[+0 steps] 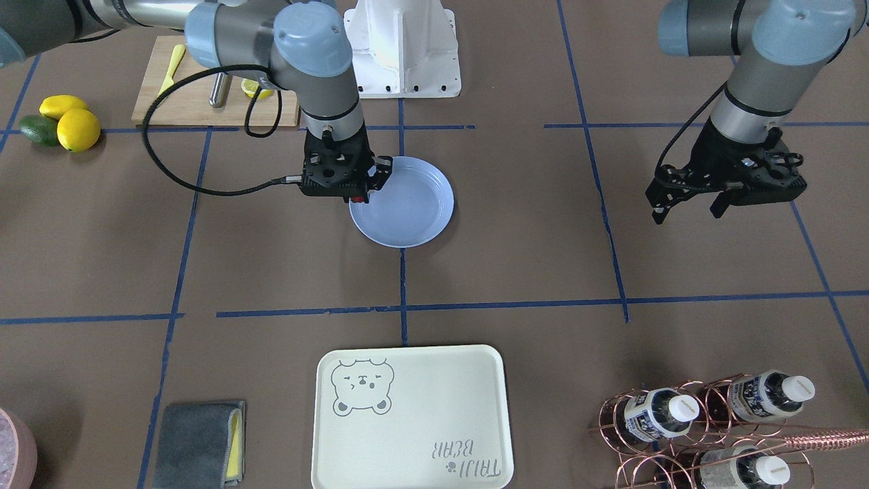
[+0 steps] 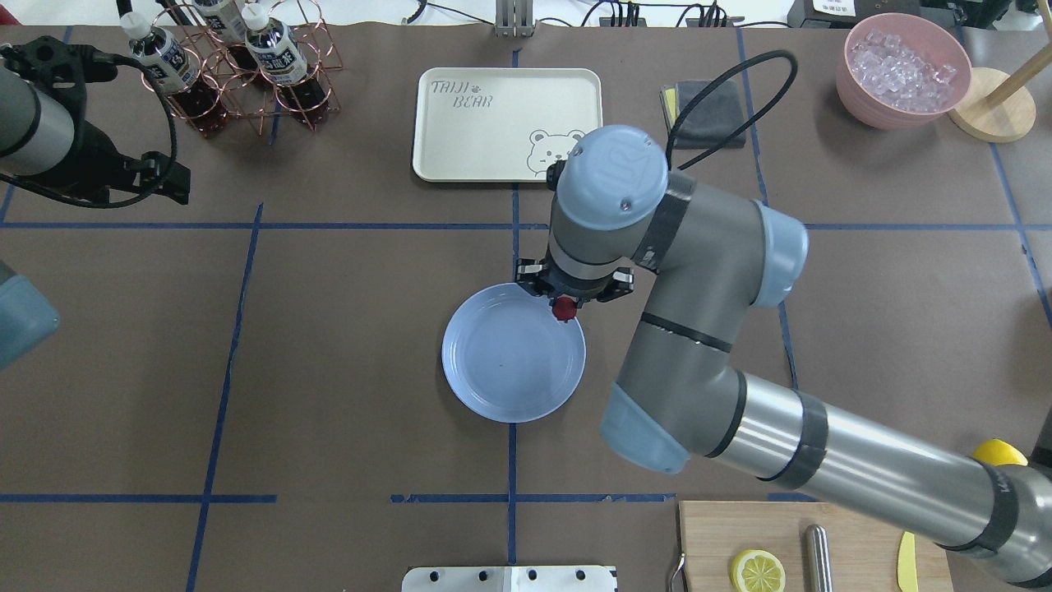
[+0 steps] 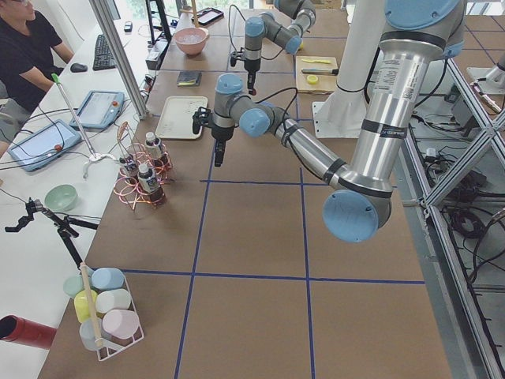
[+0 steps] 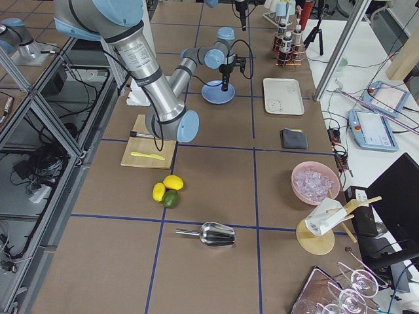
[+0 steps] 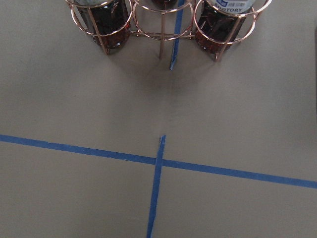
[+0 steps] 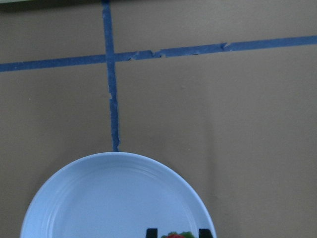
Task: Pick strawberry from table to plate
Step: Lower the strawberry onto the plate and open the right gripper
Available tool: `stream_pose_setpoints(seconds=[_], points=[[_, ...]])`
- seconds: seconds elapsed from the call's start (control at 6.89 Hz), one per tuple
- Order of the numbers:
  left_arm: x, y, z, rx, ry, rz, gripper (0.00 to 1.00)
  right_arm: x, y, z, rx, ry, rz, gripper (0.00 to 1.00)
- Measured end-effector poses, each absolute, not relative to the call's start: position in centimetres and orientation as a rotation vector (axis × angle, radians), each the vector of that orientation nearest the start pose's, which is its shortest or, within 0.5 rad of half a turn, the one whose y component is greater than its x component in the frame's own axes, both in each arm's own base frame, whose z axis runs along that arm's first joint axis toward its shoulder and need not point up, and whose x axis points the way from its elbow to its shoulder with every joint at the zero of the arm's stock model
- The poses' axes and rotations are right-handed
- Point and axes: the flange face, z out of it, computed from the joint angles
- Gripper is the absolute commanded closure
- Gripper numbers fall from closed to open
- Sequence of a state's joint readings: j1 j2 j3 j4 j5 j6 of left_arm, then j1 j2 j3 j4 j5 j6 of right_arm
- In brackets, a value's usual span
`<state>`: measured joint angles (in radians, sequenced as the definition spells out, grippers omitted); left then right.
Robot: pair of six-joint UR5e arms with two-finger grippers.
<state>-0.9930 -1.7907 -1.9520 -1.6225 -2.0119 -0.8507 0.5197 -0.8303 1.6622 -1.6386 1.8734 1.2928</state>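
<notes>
My right gripper (image 1: pixel 360 197) is shut on the small red strawberry (image 2: pixel 564 308), which shows between its fingertips (image 6: pixel 152 232) at the bottom of the right wrist view. It hangs just over the rim of the light blue plate (image 2: pixel 509 370) on the side nearest the bear tray. The plate (image 1: pixel 414 217) lies on the brown table (image 1: pixel 516 224) over a blue tape line, and nothing lies in it. My left gripper (image 1: pixel 687 209) hovers far from the plate, near the bottle rack, open with nothing between its fingers.
A cream bear-print tray (image 2: pixel 460 131) lies beyond the plate. A copper rack of bottles (image 2: pixel 238 66) stands near the left arm. Also about are a cutting board (image 2: pixel 855 534) with a lemon slice, two lemons and an avocado (image 1: pixel 61 122), a grey cloth (image 1: pixel 197 441) and a pink bowl of ice (image 2: pixel 855 90).
</notes>
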Motion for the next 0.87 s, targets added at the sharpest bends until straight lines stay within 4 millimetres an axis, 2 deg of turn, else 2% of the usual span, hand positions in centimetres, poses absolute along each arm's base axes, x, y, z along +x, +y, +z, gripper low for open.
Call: stream_pose_setpoints(seconds=[0.15, 0.29, 0.58, 0.87], points=[[20.8, -51.3, 37.5, 0.217, 0.730, -0.095, 0.00, -57.8, -42.4, 18.7, 0.030, -0.807, 0.122, 1.00], [19.9, -51.5, 37.9, 0.222, 0.726, -0.086, 0.00, -60.0, -41.9, 18.6, 0.024, -0.804, 0.127, 1.00], [19.5, -51.6, 38.1, 0.223, 0.729, -0.081, 0.00, -61.7, -40.8, 18.6, 0.011, -0.801, 0.125, 1.00], [19.2, -51.7, 38.1, 0.224, 0.729, -0.084, 0.00, -62.2, -40.5, 18.7, 0.008, -0.798, 0.121, 1.00]])
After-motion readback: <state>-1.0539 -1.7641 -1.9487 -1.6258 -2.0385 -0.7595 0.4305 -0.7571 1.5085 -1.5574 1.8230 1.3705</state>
